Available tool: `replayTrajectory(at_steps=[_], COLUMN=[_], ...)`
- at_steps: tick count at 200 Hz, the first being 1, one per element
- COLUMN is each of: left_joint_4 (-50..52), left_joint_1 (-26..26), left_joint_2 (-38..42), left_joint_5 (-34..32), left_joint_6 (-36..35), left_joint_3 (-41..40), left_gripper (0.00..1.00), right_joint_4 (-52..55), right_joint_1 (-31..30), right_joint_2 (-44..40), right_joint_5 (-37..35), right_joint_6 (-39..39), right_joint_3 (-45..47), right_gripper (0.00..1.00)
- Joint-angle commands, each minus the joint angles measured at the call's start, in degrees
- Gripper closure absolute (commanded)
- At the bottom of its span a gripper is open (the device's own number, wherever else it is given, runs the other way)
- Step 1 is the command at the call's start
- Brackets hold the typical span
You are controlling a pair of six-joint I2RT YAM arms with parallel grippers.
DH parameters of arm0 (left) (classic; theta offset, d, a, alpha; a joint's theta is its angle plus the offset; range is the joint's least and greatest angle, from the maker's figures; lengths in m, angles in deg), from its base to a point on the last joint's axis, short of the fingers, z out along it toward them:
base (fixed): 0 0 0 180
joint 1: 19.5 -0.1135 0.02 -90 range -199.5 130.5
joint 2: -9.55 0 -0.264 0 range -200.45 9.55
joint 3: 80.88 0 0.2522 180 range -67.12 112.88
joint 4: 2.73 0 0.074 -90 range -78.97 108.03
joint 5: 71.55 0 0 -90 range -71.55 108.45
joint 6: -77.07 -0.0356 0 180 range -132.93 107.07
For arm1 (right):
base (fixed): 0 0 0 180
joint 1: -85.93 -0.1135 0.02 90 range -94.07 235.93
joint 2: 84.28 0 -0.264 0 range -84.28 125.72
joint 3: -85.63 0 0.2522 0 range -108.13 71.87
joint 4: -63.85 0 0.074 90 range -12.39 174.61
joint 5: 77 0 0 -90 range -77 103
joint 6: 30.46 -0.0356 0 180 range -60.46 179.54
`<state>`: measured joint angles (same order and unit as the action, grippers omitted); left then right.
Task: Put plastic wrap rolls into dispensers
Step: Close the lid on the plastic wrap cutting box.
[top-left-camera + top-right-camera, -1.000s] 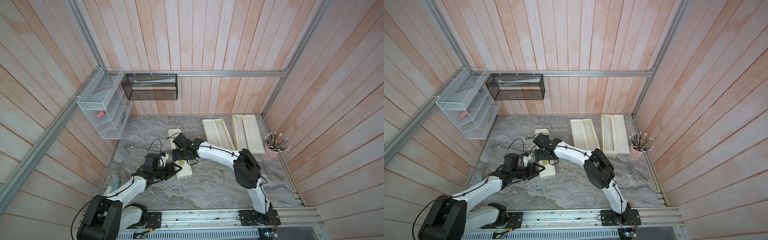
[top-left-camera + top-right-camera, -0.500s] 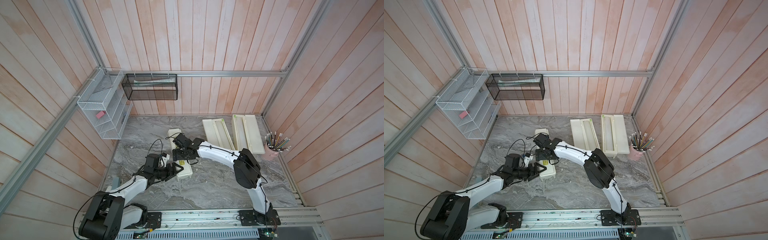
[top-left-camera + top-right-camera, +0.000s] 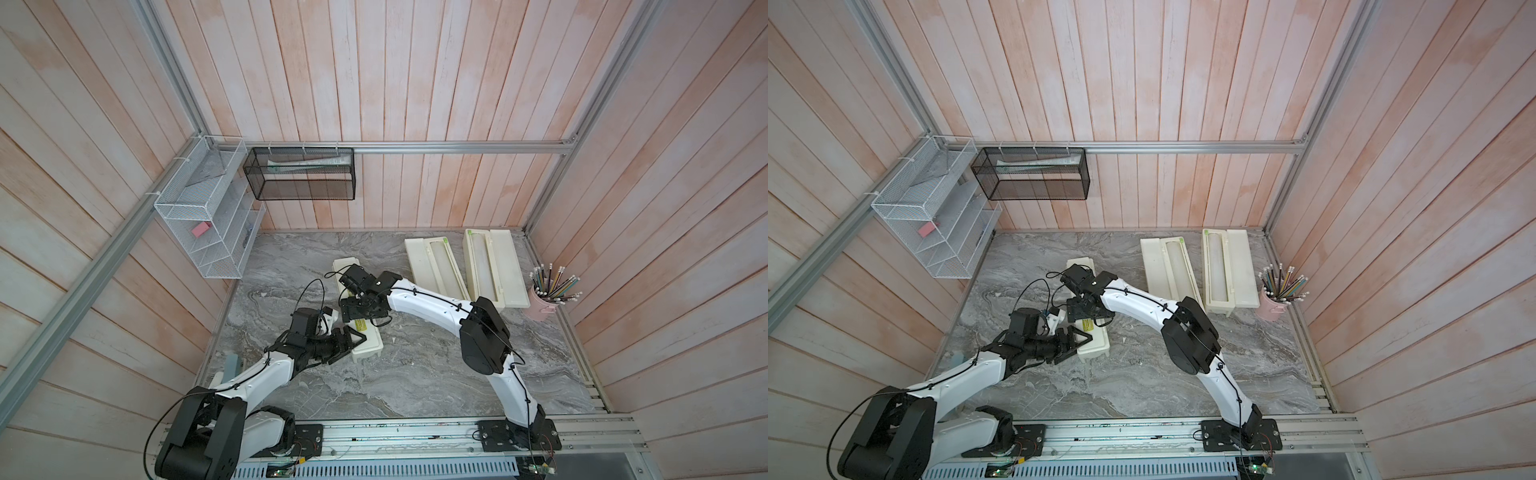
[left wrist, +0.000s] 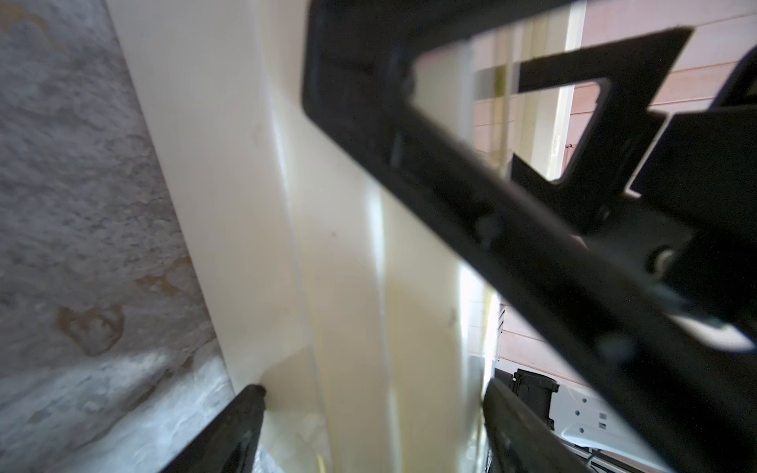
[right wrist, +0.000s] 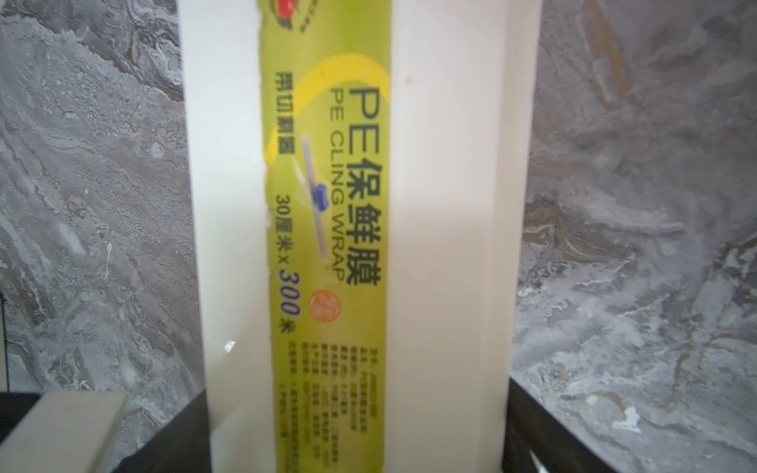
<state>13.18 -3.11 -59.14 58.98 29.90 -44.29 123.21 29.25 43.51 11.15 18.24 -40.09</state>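
Centrally, a little left on the marble table [image 3: 415, 374], one dispenser [image 3: 368, 345] is lying flat with its lid shut, hiding its inside, and its yellow-green label [image 5: 327, 204] is facing up. The right gripper [image 3: 360, 316] is hanging over the middle of this box with its jaws spread wide astride it. In the right wrist view a black finger [image 5: 540, 434] is sitting tight beside each long wall, though whether they are squeezing cannot be told. The left gripper [image 3: 353, 337] is reaching to the box's near end, jaws likewise wide, with a finger [image 4: 241, 422] on either side. Whether it is holding firmly cannot be told either. In the left wrist view the right gripper's black finger frames are crossing in front and blocking most of the box's far length.

Well apart, toward the far right corner, a second dispenser [image 3: 419, 259] and a third dispenser [image 3: 505, 266] are lying open side by side. The second is showing a plastic wrap roll [image 3: 444, 270] in its trough, and the third is showing another roll [image 3: 484, 270]. The right arm's dark elbow [image 3: 1187, 328] is cutting across the second one's near end. A pink cup of pencils [image 3: 540, 309] is standing just beside the third. On the left wall a white wire rack [image 3: 195, 249] is holding a small pink block [image 3: 200, 229], and a black mesh basket [image 3: 299, 191] is hanging from the back rail.
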Motion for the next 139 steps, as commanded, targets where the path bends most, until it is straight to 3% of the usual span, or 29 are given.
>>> replayTrajectory(at_steps=[1, 73, 139], left_joint_4=[2.4, 1.5, 1.8], left_joint_1=[0.5, 0.5, 0.5], left_joint_2=[-1.9, -1.3, 2.9], left_joint_5=[-1.3, 0.0, 3.2], left_joint_6=[-1.5, -0.8, 1.1], left_joint_3=[-0.3, -0.1, 0.2], left_gripper=[0.19, 0.27, 0.25], right_joint_4=[-0.3, -0.2, -0.1], right_joint_1=[-0.7, -0.8, -0.8], right_joint_2=[1.8, 3.0, 3.4], right_joint_5=[0.6, 1.8, 1.8], right_joint_6=[-0.4, -0.7, -0.6], right_joint_3=[-2.6, -3.5, -3.5], right_gripper=[0.08, 0.08, 0.08])
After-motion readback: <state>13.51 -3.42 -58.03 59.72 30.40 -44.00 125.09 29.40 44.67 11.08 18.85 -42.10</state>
